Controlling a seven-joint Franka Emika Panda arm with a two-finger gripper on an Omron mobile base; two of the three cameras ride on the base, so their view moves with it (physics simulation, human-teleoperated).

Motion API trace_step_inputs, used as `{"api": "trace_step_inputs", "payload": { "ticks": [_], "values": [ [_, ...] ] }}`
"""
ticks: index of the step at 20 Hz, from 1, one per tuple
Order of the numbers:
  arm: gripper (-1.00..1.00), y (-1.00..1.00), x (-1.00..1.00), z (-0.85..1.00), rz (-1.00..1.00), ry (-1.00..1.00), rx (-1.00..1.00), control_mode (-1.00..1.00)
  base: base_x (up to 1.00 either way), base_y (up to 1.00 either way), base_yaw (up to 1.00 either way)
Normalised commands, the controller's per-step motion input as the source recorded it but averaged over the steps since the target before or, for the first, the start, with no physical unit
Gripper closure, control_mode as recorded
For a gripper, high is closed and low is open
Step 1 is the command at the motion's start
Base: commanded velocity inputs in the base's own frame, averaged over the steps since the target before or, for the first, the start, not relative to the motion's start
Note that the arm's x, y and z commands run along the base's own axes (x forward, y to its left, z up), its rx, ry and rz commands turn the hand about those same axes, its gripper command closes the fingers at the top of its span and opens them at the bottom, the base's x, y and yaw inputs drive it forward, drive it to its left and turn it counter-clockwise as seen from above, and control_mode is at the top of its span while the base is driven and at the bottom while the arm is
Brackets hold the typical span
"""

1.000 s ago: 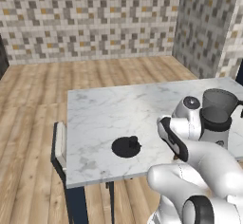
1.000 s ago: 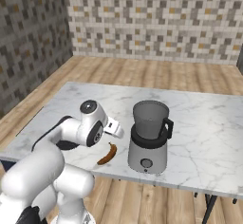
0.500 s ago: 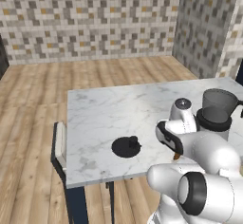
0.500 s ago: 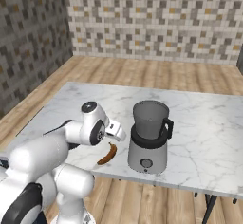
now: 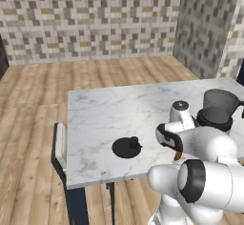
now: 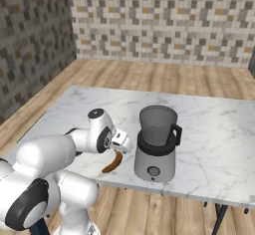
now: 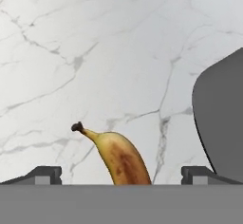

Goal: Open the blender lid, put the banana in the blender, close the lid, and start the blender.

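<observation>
The banana (image 7: 121, 160) lies on the marble table (image 6: 209, 129) just left of the blender (image 6: 156, 144) base, orange-brown with a dark stem tip. My gripper (image 7: 121, 175) hangs right above it, open, one fingertip (image 7: 45, 174) on each side of the fruit and nothing held. From the right base view the gripper (image 6: 121, 145) sits over the banana (image 6: 112, 162). The blender jar (image 5: 217, 106) stands uncovered. The blender lid (image 5: 127, 147), a flat black disc with a knob, rests on the table to the left of my arm.
The banana and the blender stand close to the table's near edge (image 6: 164, 189). The grey blender base (image 7: 222, 123) is close to my right fingertip. A dark chair (image 5: 59, 148) stands at the table's left side. Bare marble stretches behind the blender.
My hand has sunk a little toward the banana and stayed open. Banana, lid and blender have not moved.
</observation>
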Motion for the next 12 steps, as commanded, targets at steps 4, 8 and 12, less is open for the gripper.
{"api": "trace_step_inputs", "payload": {
  "ticks": [4, 8, 12],
  "values": [
    [-1.0, 0.0, -0.19, -0.24, 0.0, 0.01, 0.0, -1.0, 0.0, 0.0, 0.0],
    [-1.0, 0.0, -0.16, -0.27, 0.0, 0.0, 0.0, -1.0, 0.0, 0.0, 0.0],
    [-1.0, 0.0, -0.12, -0.29, 0.0, 0.0, 0.0, -1.0, 0.0, 0.0, 0.0]
  ]
}}
